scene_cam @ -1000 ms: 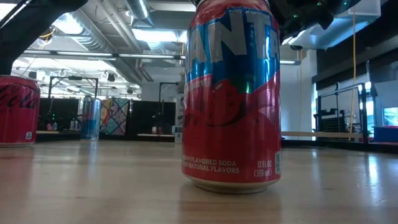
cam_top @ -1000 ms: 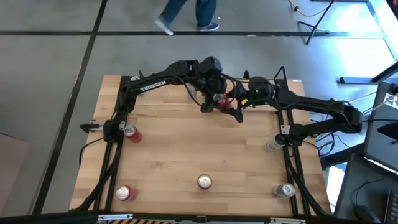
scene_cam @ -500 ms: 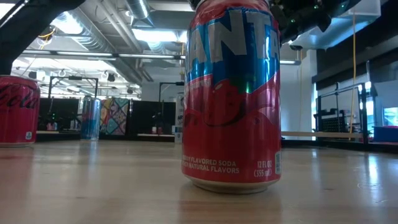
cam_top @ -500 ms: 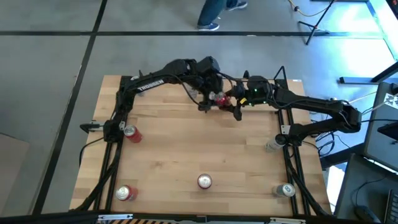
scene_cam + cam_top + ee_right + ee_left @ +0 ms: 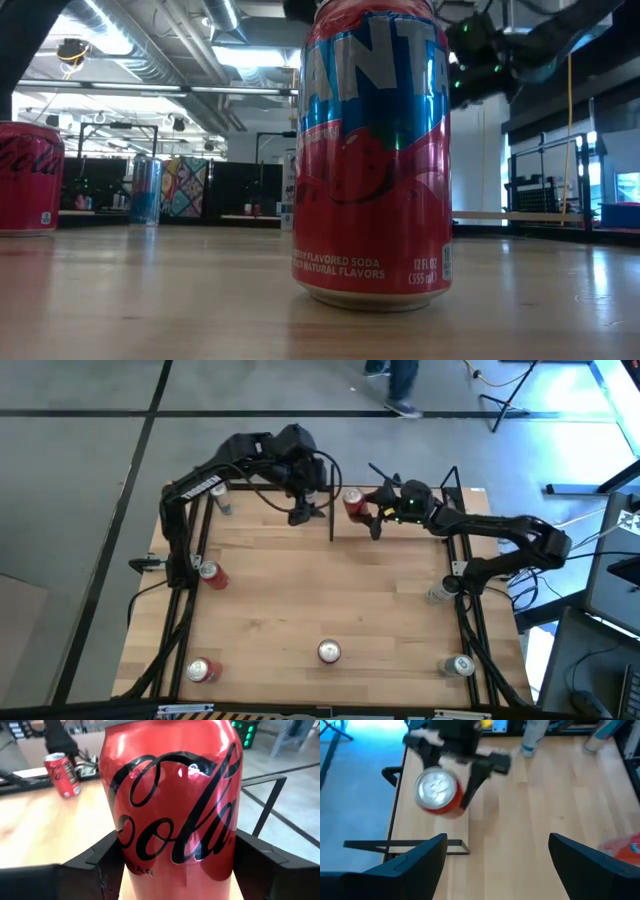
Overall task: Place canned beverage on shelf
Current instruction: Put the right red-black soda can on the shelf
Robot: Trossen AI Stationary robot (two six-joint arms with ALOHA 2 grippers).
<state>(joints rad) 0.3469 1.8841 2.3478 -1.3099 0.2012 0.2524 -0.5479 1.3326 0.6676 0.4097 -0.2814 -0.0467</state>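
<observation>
Two dark fingers of my right gripper pinched the red cola can from either side, at the desk's far edge beside the shelf's upright black panel. My left gripper hung just across that panel, fingers spread wide and holding nothing.

The Coca-Cola can is cut off at top and bottom in the right wrist view. The Fanta can loses its top to the low view's edge. The other gripper's can is blurred.
</observation>
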